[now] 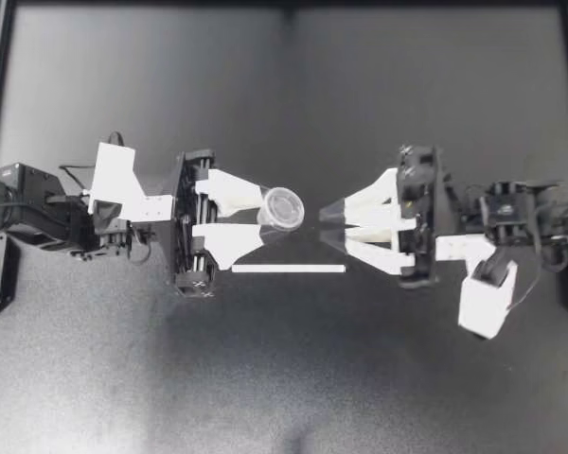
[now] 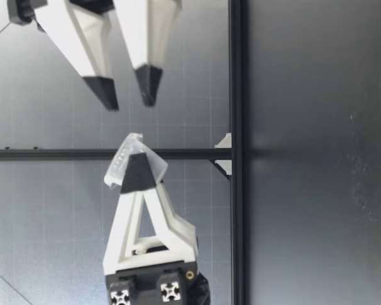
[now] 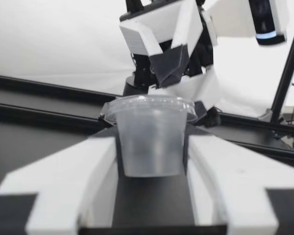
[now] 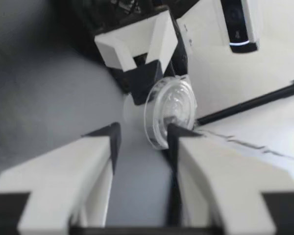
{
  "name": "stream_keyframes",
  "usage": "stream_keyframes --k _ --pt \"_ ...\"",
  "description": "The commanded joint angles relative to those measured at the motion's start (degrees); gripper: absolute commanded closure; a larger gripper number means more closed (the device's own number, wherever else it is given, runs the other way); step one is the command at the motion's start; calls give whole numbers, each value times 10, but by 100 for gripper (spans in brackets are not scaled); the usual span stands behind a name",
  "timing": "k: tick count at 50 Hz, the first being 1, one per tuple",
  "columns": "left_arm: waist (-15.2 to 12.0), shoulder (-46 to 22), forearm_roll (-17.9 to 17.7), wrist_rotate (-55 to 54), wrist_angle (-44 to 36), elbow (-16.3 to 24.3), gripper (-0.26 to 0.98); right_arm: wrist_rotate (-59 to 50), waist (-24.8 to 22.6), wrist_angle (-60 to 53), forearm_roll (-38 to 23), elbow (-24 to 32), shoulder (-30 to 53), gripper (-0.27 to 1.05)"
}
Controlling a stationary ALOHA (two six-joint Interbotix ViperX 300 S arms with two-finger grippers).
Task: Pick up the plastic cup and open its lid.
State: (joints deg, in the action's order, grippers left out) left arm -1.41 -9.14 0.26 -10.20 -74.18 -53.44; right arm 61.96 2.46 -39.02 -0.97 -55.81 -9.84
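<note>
One dark surface (image 1: pixel 284 378) is seen, and two claws are raised over it. The left claw (image 1: pixel 268 219) is clamped on the task's thing. The right claw (image 1: pixel 324 227) is held just beside it, tip to tip, with its fingers a little apart and nothing gripped between them. One white strip (image 1: pixel 289 269) is laid flat on the surface below the gap between the two claws. One plastic cup (image 1: pixel 273 216) is counted, clear, and one lid (image 1: pixel 286 204) is seated on it.

From above, the cup's height cannot be judged. In the low view, the cup (image 2: pixel 124 155) is shown well above the surface in the left claw (image 2: pixel 136 171), tilted, with the lidded end toward the right claw (image 2: pixel 128 92).

Only in the left wrist view is the grip made plain: the cup (image 3: pixel 151 147) is pressed from both sides by the two white fingers, and the lid (image 3: pixel 149 105) is seen edge-on at its rim.

In the right wrist view the lid (image 4: pixel 170 110) is met face-on, as a ridged disc just ahead of the right claw's parted fingertips.
</note>
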Motion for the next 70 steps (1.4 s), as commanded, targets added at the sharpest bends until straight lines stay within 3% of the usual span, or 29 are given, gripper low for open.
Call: stream_keyframes --k 1,9,33,57,63,70 --pt "1 18 0 -2 -5 4 51 55 -15 -43 45 13 11 30" --pt "1 17 0 -4 -6 4 51 120 -30 -99 105 14 35 30" --pt "1 14 1 -4 -5 4 51 132 -31 -110 118 33 55 30" --pt "4 4 6 -1 -1 2 51 130 -30 -171 152 -10 -28 30" --pt "4 14 6 9 -1 -5 51 70 -32 -168 153 -9 -21 30" --pt "4 26 9 22 0 -17 51 -98 -32 -137 152 -1 -17 30"
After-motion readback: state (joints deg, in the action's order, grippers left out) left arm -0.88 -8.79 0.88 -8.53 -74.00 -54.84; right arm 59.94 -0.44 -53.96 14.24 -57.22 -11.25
